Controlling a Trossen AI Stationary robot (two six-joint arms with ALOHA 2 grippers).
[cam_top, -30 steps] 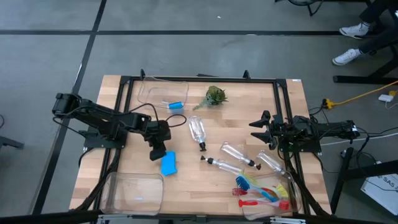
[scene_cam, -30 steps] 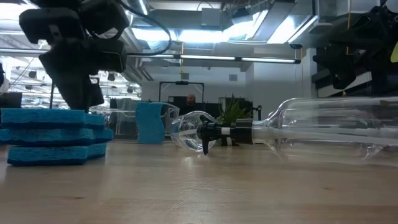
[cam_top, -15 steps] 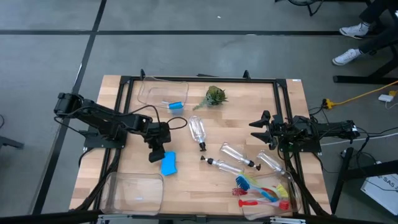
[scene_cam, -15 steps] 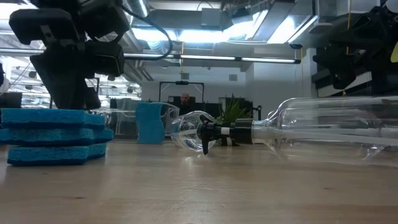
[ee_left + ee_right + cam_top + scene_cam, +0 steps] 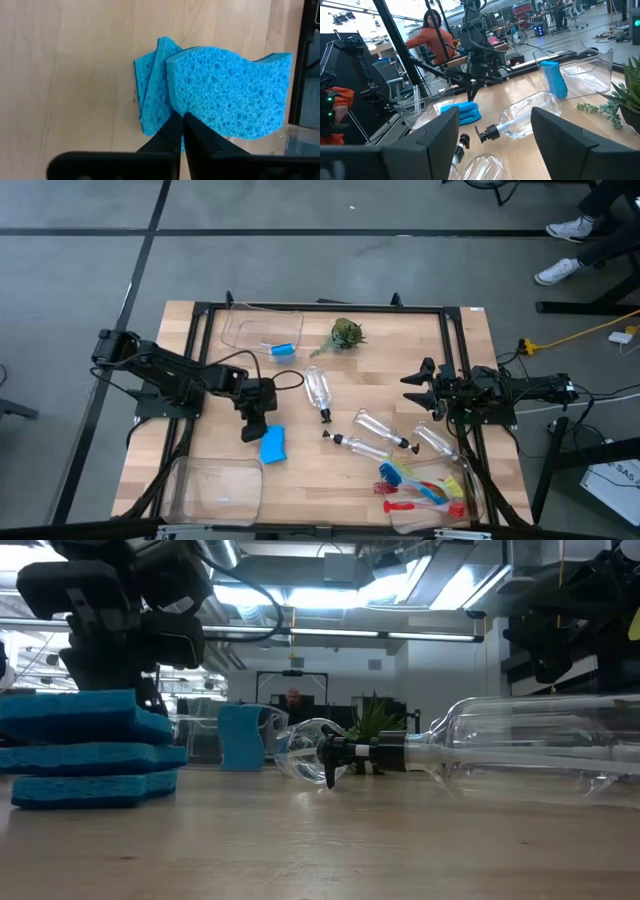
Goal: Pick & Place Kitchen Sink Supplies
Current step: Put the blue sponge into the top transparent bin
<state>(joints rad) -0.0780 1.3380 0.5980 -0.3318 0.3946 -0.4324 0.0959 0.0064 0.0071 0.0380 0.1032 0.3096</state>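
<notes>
A stack of blue sponges [image 5: 271, 443] lies left of the table's middle; it fills the left of the low view [image 5: 90, 760]. Its top sponge [image 5: 230, 95] is tipped up off the ones below. My left gripper [image 5: 255, 425] is at the stack's far-left side, shut on that top sponge. Clear pump bottles [image 5: 317, 390] [image 5: 380, 428] [image 5: 355, 445] lie on their sides mid-table. Red, blue and yellow-green brushes [image 5: 425, 490] lie in the near-right bin. My right gripper [image 5: 425, 385] waits open at the table's right edge. My left gripper pinches the top sponge's edge [image 5: 175, 112] between its two fingers, which come down at a slant from the far-left side. That sponge is tilted, its held side raised [image 5: 60, 705]. Its other side rests on the sponges below [image 5: 150, 735].
A clear bin [image 5: 262, 330] at the far edge holds another blue sponge [image 5: 284, 348]. A second clear bin [image 5: 213, 490] sits at the near-left corner, just near of the stack. A small green plant [image 5: 346, 335] lies at the far middle. A person [image 5: 437, 37] sits beyond the table.
The top sponge, flat on the stack a second ago, has tipped up on the side that my left gripper holds. The sponges under it have stayed put. My left gripper has shifted only slightly.
</notes>
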